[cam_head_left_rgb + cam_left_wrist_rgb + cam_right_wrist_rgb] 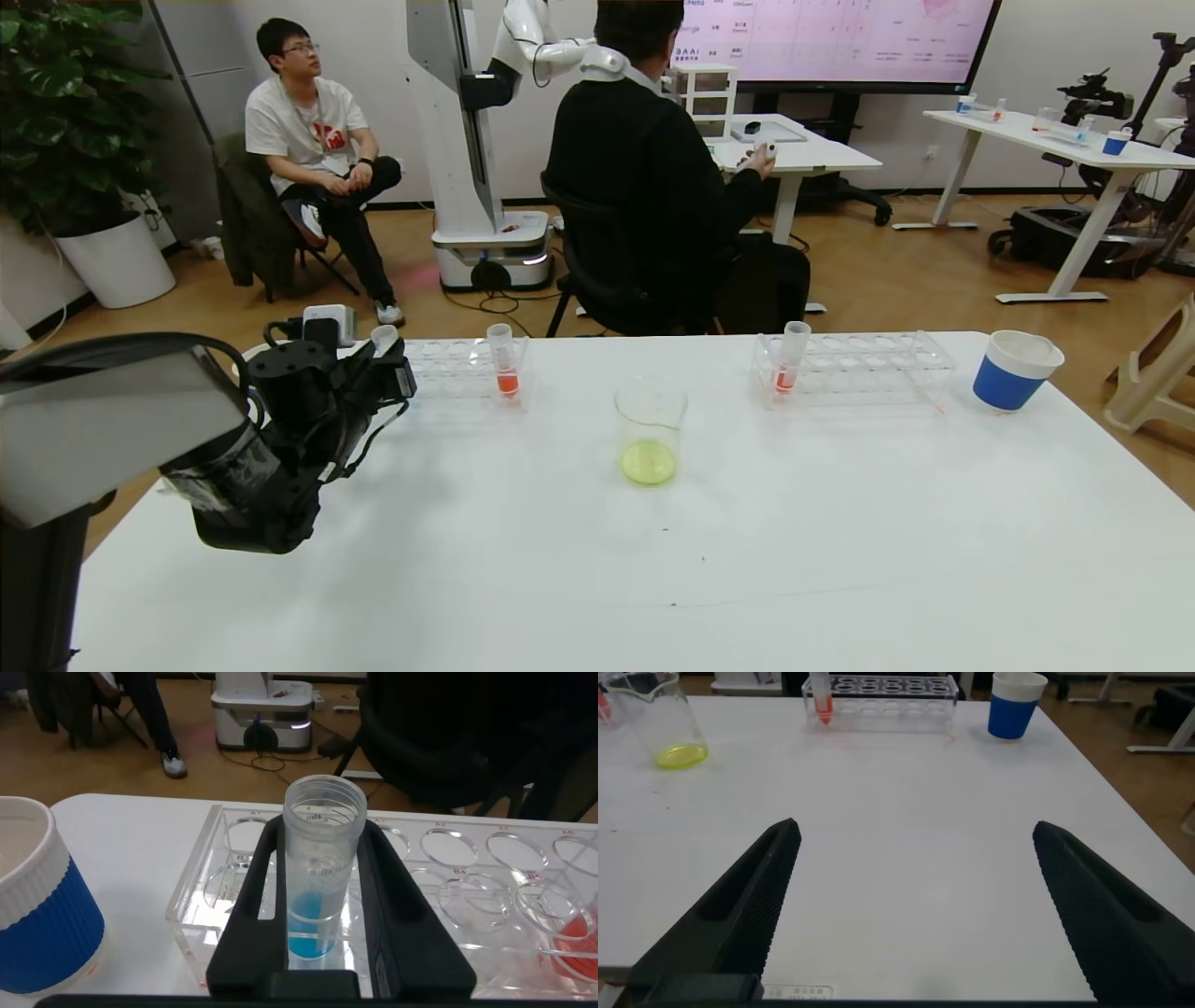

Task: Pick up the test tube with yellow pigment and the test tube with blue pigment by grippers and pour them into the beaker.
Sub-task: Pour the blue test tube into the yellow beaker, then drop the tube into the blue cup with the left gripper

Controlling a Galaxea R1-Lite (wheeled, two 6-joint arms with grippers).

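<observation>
Left claw (378, 359) at the far left of the white counter (597, 560), over the left clear rack (462, 369), clamped on the test tube with blue pigment (318, 873). In the left wrist view, tube upright between both black fingers (250, 905), open mouth up, cyan liquid pooled at the rounded tip, the tip down among the rack's round holes; whether seated in a hole or lifted just clear, cannot tell. Blue-and-white paper cup (42, 915) just beside that rack's end. One more tube with orange-red liquid (504, 359) standing in the same rack, near its inner end.

Right claw (915, 910) spread wide, holding nothing, low over bare counter at the near right side; out of the head view, seen only from its own wrist camera.

Beaker (649, 434) upright near the middle of the counter, well apart from both racks, a shallow layer of yellow-green liquid in its bottom. No sure sight of the test tube with yellow pigment.

Right clear rack (854, 369) along the far edge, holding one orange-red tube (791, 359) at its left end. Second blue-and-white paper cup (1016, 369) just beside that rack's right end.
</observation>
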